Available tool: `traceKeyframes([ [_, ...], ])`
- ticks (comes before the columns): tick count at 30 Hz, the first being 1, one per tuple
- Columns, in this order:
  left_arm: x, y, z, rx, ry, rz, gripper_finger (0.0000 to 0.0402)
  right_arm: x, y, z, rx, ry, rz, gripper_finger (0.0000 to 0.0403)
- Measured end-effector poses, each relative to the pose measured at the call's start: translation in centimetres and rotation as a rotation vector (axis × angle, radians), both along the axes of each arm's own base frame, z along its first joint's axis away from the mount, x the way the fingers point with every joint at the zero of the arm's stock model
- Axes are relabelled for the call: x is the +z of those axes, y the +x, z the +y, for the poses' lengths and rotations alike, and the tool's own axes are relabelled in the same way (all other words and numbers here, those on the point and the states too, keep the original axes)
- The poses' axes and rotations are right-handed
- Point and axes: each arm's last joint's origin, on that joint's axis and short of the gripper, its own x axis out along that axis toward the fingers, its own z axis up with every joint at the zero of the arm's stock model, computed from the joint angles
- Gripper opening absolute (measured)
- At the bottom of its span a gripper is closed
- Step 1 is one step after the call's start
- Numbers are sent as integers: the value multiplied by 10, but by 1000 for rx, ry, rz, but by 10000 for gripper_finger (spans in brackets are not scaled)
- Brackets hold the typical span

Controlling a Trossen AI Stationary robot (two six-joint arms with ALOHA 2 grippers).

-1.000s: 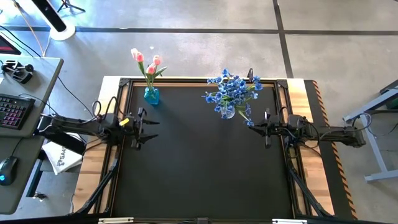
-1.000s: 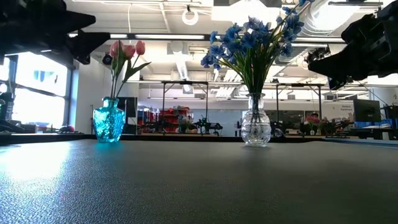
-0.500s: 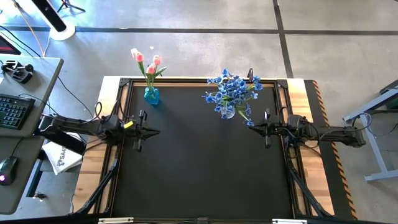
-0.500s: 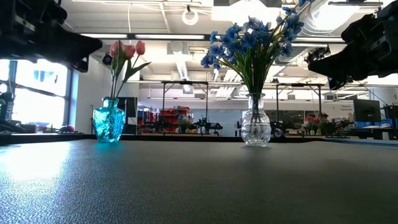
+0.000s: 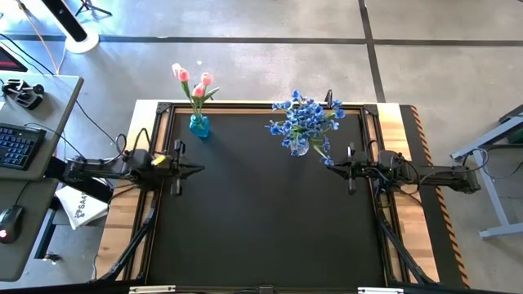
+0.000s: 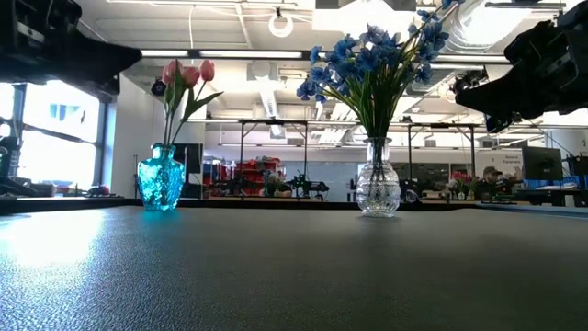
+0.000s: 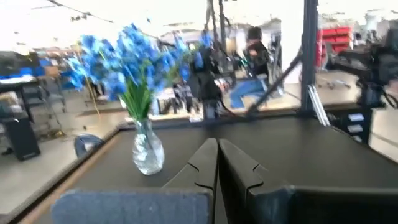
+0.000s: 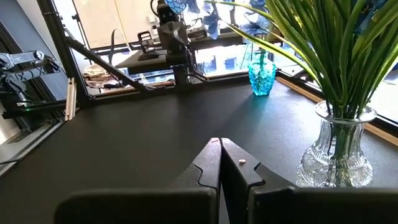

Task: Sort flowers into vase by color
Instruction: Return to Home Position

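starting at the left of the high view, the left gripper (image 5: pixel 194 170) hangs over the black table (image 5: pixel 261 237) at about nine o'clock from the table's middle, and it points toward the centre. in the left wrist view its two dark fingers (image 7: pixel 202 165) are pressed together with no gap, and they hold nothing.

at about ten o'clock, close to the far edge, stands the blue vase (image 5: pixel 199 125). it is upright, and the pink tulips (image 5: pixel 193 80) are inside it. in the low view the tulips rise straight out of its neck and one leaf bends to the side.

at about one o'clock stands the glass vase (image 5: pixel 301 148), also upright, well apart from the blue vase. it carries the whole bunch of blue blossoms (image 5: pixel 306 116). in the right wrist view the green stems (image 8: pixel 329 56) go down into the glass vase and fan out above it.

near three o'clock is the right gripper (image 5: pixel 331 164), just beside the glass vase but not touching it, and it points toward the centre. its fingers (image 8: pixel 205 165) are closed tight against each other and hold nothing.
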Motion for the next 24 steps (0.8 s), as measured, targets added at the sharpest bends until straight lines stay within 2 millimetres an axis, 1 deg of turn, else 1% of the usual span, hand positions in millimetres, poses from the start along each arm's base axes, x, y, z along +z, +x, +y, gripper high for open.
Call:
traceKeyframes([
  [7,-3,0,-4,-140,37,16,0,0,0,0,3,0,0,0],
  [18,-3,1,-3,-116,-16,21,1,0,0,0,2,0,0,0],
  [24,-3,1,-3,-115,-16,21,1,0,0,0,2,0,0,0],
])
